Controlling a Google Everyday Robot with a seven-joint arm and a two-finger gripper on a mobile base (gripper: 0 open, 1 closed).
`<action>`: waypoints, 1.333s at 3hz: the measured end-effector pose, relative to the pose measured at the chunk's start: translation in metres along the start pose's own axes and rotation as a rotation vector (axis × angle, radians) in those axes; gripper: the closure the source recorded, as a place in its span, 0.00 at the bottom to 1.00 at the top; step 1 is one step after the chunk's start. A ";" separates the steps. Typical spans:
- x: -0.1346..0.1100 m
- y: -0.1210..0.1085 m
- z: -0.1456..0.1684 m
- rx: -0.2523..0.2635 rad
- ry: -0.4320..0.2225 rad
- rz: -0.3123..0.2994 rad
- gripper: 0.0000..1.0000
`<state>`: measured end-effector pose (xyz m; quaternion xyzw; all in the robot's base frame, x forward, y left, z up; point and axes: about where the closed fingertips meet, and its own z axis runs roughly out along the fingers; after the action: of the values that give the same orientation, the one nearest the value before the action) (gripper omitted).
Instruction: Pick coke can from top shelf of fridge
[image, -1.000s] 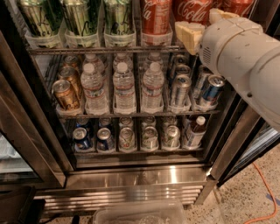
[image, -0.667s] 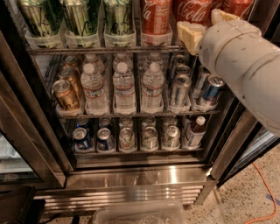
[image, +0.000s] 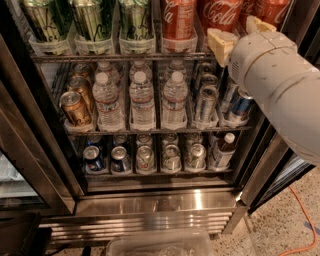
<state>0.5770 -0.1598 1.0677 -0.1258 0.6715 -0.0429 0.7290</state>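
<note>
Camera view: gripper (image: 240, 33) at coke can (image: 220, 13)

On the top shelf (image: 100, 57), coke cans (image: 178, 19) right of the green cans (image: 92, 20); gripper (image: 240, 34) at the shelf's right end, before them; water bottles (image: 141, 100) one rack below; small cans (image: 145, 159) beneath those.
</note>
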 end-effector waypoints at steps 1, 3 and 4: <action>-0.002 0.003 0.002 0.001 -0.013 0.013 0.36; -0.007 0.008 0.010 0.000 -0.029 0.056 0.32; -0.005 0.001 0.044 0.041 -0.043 0.067 0.32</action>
<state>0.6202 -0.1521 1.0757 -0.0893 0.6584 -0.0294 0.7468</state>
